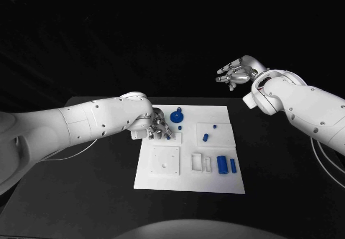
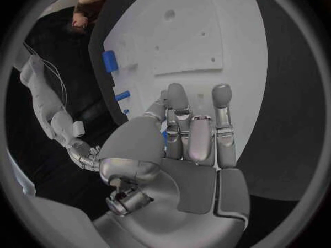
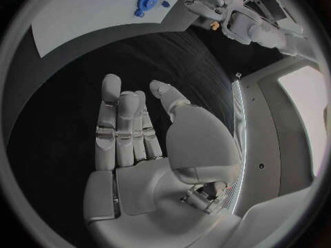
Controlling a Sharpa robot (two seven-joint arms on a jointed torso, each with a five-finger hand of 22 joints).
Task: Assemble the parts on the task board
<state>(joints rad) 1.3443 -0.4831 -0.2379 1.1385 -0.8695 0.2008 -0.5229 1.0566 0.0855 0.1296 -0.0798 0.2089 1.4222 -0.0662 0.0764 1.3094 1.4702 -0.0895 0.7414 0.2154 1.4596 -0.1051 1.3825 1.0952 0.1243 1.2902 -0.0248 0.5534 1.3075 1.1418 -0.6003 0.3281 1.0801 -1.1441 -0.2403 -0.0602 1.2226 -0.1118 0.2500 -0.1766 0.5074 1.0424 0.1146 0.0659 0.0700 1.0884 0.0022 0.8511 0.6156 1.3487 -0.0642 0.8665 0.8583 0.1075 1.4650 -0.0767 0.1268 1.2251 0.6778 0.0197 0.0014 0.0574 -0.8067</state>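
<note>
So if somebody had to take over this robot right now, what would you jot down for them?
Left hand: down over the task board's left edge, fingers together; whether it holds a part is hidden.
Right hand: raised beyond the board's far right corner, fingers straight, holding nothing.
Parts: round blue piece at the far edge, small blue pieces mid-right, blue cylinder near right.
Done: hard to judge. Left: the loose parts appear unassembled.

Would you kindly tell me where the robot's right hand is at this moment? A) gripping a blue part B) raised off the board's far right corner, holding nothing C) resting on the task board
B: the right hand hangs beyond the task board, fingers apart and empty.
</note>
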